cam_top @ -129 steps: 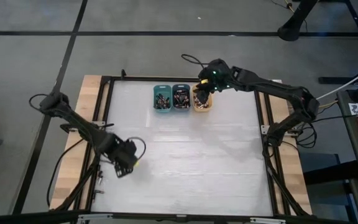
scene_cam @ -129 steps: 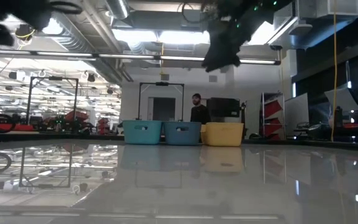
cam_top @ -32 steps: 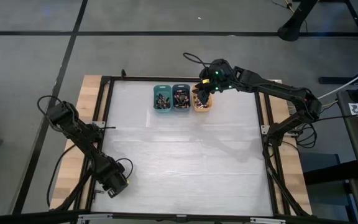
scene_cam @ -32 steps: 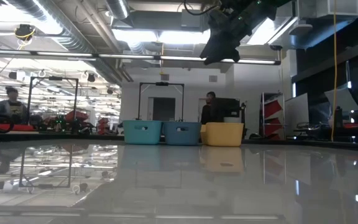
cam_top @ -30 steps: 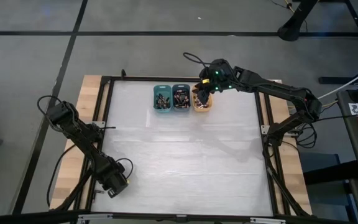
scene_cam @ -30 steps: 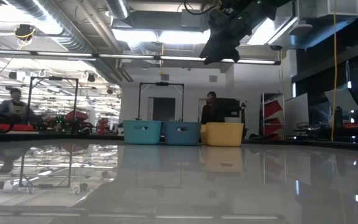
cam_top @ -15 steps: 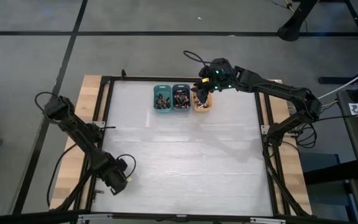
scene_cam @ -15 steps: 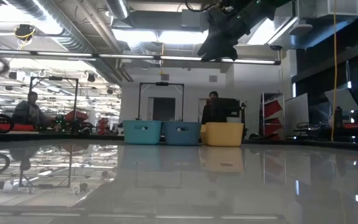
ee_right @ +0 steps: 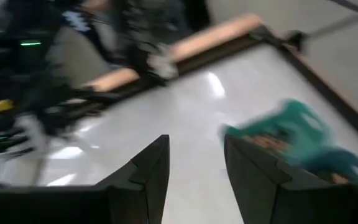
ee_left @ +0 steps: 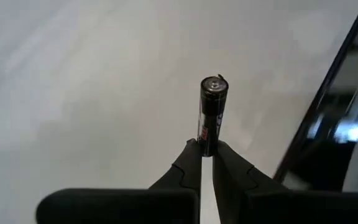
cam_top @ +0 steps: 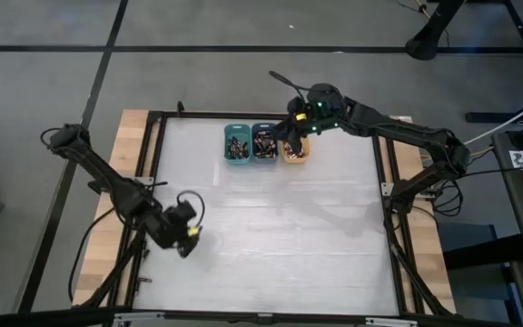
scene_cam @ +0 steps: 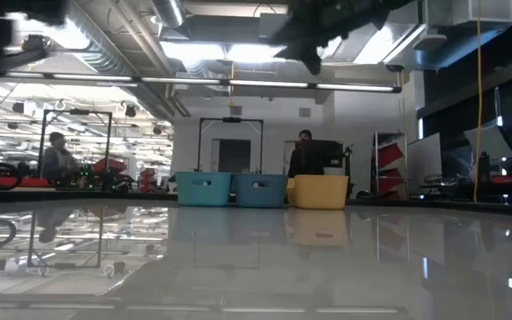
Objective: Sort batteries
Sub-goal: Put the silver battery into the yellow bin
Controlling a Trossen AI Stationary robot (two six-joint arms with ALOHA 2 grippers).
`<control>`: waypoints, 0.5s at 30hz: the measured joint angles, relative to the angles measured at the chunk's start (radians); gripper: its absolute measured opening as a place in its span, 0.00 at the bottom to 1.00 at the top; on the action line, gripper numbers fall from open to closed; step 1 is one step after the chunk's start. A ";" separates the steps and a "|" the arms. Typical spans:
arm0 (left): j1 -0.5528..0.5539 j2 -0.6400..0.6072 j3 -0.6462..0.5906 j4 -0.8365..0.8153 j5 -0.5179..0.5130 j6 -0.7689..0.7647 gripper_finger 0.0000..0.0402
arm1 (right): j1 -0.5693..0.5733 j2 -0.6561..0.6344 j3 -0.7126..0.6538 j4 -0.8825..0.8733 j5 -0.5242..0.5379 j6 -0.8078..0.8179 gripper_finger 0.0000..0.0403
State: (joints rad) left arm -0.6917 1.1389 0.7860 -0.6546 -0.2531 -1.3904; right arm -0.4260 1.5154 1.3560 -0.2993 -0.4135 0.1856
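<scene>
My left gripper (ee_left: 207, 149) hangs over the table's near left part (cam_top: 189, 238) and is shut on one black battery (ee_left: 213, 112) with a silvery end cap. Three small bins stand in a row at the far middle: teal (cam_top: 236, 143), blue (cam_top: 263, 143) and orange (cam_top: 296, 150), each holding several dark batteries. My right gripper (ee_right: 196, 149) hovers above the orange bin (cam_top: 291, 134), open, with nothing between its fingers. In the low view it shows high up (scene_cam: 309, 36). My left gripper pinches the battery's lower end (ee_left: 207, 144) between its two fingertips. The fingers slant downward and lie along the battery, which sticks out past the tips with its silvery cap (ee_left: 214, 84) away from the gripper. The battery is lifted clear of the table.
A dark frame (cam_top: 157, 163) runs round the white table top, with wooden boards outside it at the left and right. Bare white surface (cam_top: 280, 236) lies between my left gripper and the bins. People stand in the room behind (scene_cam: 305, 156).
My left gripper has risen from the table's near left corner and gone toward the far edge and the right, tipping as it went. My right gripper has tipped upward above the orange bin while rising and shifting a little to the left.
</scene>
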 joint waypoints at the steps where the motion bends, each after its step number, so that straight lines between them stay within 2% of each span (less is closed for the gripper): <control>1: 0.020 -0.020 0.000 0.002 -0.038 0.018 0.02 | 0.012 0.000 0.000 0.025 -0.026 0.008 0.38; 4: 0.092 -0.069 0.000 0.042 -0.147 0.099 0.03 | 0.054 0.001 0.000 0.091 -0.080 0.026 0.38; 7: 0.177 -0.093 0.000 0.124 -0.225 0.225 0.03 | 0.110 0.008 0.000 0.140 -0.084 0.027 0.38; 15: 0.390 -0.075 0.000 0.479 -0.244 0.632 0.03 | 0.213 0.056 0.000 0.279 -0.078 0.087 0.38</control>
State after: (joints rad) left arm -0.3014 1.0641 0.7856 -0.1751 -0.4969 -0.7588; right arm -0.2134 1.5715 1.3563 -0.0200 -0.4912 0.2725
